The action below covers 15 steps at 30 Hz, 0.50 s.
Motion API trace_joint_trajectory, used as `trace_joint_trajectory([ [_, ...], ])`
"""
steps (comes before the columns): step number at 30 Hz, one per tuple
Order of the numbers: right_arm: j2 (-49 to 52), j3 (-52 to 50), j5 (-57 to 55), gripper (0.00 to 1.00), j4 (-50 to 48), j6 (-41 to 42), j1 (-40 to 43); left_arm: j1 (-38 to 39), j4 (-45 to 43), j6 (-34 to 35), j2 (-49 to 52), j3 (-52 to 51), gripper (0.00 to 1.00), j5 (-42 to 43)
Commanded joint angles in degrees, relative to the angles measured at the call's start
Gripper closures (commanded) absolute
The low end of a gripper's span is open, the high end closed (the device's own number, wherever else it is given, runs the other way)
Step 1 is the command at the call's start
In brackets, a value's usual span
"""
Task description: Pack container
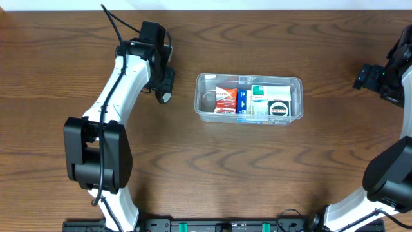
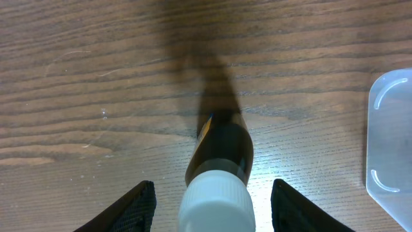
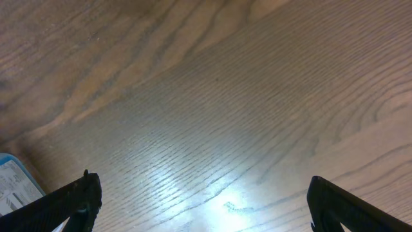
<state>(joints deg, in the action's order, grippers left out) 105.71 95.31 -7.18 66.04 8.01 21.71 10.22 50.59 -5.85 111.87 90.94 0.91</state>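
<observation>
The container [image 1: 201, 96] is a clear plastic tub at the table's middle, holding a red box [image 1: 225, 100], a blue box [image 1: 242, 101], a white and green box [image 1: 260, 94] and a box with a black round mark [image 1: 279, 108]. Its corner [image 2: 386, 142] shows at the right of the left wrist view. A dark brown bottle [image 2: 222, 145] with a white cap [image 2: 215, 203] sits between the fingers of my left gripper [image 2: 212, 201], which is open, with a gap on each side of the cap. My right gripper [image 3: 203, 200] hangs open over bare wood at the far right [image 1: 362, 77].
The left arm [image 1: 119, 84] stretches across the table's left side. A blue-edged printed corner [image 3: 13, 187] shows at the lower left of the right wrist view. Brown wood table [image 1: 257, 174] runs all round the tub.
</observation>
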Motion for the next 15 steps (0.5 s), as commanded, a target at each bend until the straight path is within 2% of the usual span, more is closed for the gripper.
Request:
trace_joint_trajectory([
  [1, -0.07, 0.98, -0.28, 0.01, 0.0, -0.83, 0.5, -0.28, 0.44, 0.33, 1.68, -0.9, 0.42, -0.44],
  [4, -0.07, 0.98, -0.31, 0.01, 0.0, -0.83, 0.5, -0.28, 0.87, 0.33, 1.95, -0.9, 0.45, -0.44],
  [10, -0.07, 0.98, -0.28, 0.01, 0.0, -0.83, 0.5, -0.28, 0.87, 0.33, 1.95, -0.9, 0.59, -0.44],
  [15, -0.07, 0.98, -0.28, 0.01, 0.0, -0.83, 0.5, -0.28, 0.83, 0.33, 1.92, -0.87, 0.61, -0.44],
])
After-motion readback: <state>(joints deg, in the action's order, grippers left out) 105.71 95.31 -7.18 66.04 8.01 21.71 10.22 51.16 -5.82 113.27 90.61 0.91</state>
